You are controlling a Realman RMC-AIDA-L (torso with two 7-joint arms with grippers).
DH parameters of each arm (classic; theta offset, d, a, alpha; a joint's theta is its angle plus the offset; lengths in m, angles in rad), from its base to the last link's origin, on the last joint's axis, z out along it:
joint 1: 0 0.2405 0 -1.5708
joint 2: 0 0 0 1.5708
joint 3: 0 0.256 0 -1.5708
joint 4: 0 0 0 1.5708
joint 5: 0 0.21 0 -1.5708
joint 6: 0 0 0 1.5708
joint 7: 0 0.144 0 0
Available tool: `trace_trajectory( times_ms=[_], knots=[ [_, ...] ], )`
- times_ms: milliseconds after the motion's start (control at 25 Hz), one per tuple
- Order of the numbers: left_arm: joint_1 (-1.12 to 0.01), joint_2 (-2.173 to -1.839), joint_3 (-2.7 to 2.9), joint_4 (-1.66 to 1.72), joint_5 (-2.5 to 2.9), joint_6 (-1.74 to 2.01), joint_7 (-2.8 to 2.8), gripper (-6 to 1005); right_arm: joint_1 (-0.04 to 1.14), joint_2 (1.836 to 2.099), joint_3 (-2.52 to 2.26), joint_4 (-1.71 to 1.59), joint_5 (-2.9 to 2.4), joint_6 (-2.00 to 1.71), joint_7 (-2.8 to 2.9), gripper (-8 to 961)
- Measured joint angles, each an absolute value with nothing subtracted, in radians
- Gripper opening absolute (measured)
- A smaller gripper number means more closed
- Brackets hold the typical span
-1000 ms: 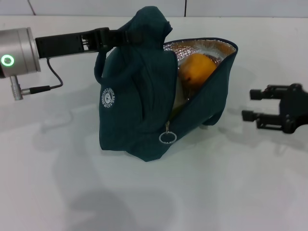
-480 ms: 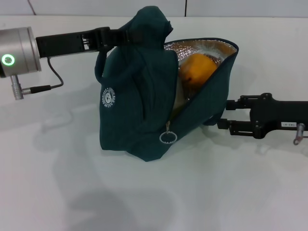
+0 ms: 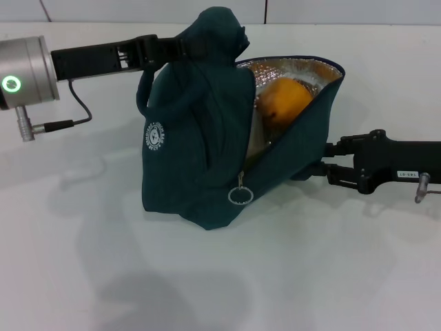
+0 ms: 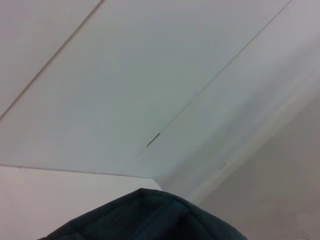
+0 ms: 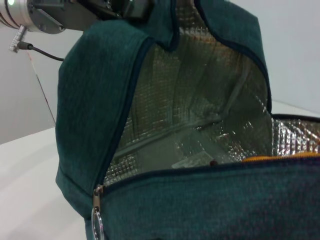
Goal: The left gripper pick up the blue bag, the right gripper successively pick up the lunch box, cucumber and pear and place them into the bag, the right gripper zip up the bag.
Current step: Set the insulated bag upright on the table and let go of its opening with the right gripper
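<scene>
The dark blue bag (image 3: 193,152) stands on the white table (image 3: 83,262), its mouth open to the right and showing silver lining (image 3: 289,67). My left gripper (image 3: 176,49) is shut on the bag's top fabric and holds it up. A yellow-orange pear (image 3: 284,100) lies inside near the mouth. The lunch box and cucumber are hidden. The zipper's ring pull (image 3: 240,196) hangs low on the front. My right gripper (image 3: 322,160) is open and empty, against the bag's lower right side. In the right wrist view the lining (image 5: 200,115) and zipper pull (image 5: 97,220) show close up.
The left arm's silver wrist (image 3: 24,72) and its cable (image 3: 76,110) reach in from the left. The left wrist view shows only the bag's top fabric (image 4: 150,220) and a pale wall behind it.
My right gripper has moved left from the table's right edge up to the bag's lower right side. The bag and left arm have barely moved.
</scene>
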State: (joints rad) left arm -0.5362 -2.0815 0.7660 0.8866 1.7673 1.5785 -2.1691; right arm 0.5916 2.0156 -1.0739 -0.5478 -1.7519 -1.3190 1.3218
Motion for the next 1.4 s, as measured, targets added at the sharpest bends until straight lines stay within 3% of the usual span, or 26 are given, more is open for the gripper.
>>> trace_trajectory(
  times_ms=[200,400,640,1400],
  knots=[
    [-0.535,-2.081,0.765,0.873,1.765,1.580,-2.167,50,0.574,2.016,-1.068,-0.569,-1.724,-1.348,1.286,433],
    [-0.537,-2.081,0.767,0.873,1.764,1.582,-2.166,50,0.523,2.015,-1.066,-0.643,-1.688,-1.388,1.273,204],
    [-0.536,-2.081,0.769,0.873,1.764,1.585,-2.158,49,0.486,2.010,-1.064,-0.697,-1.636,-1.416,1.258,62],
    [-0.592,-2.091,0.860,0.714,1.729,1.591,-2.068,49,0.355,1.995,-0.954,-0.999,-1.462,-1.654,1.278,53]
  ],
)
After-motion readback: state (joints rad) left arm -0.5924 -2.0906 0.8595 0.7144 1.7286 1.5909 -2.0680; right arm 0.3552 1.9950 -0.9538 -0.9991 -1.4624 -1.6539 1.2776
